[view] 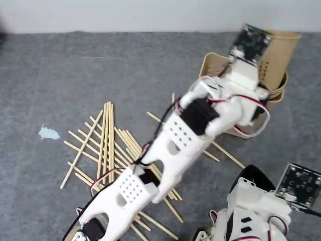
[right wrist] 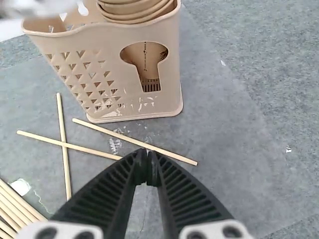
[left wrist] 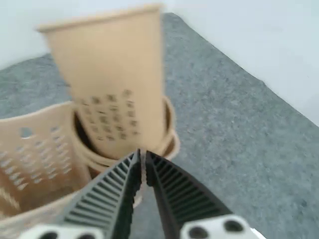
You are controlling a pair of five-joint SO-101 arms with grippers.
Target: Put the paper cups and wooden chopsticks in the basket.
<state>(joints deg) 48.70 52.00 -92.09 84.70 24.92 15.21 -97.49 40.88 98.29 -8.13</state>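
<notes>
**Near edge, right corner.** My right gripper [right wrist: 147, 159] hangs well above the grey table [view: 30, 201], its jaws pressed together on nothing. I judge it parked here so that the other arm has room to work.

**Middle of the table.** The wooden chopsticks [view: 108, 135] lie loose in a fan, many of them crossing. A few more [right wrist: 134, 142] lie just beside the foot of the basket, on its near side. Every stick I can see rests on the table, so I take that half of the task as not yet begun. A pale scrap [view: 48, 133] lies toward the left edge, apart from the fan.

**Beyond the fan.** My left arm runs diagonally from the near left corner toward the far right corner. The left gripper [left wrist: 141, 157] has its jaws together and empty, poised just short of the cups at about the height of the basket's rim.

**Far right corner.** The basket [right wrist: 114, 74] stands upright and holds the paper cups [right wrist: 137, 9] nested in a stack. The top cup [left wrist: 114, 69] rises well out of the stack and is not seated. I judge that closed jaws this close suit pressing it down.
</notes>
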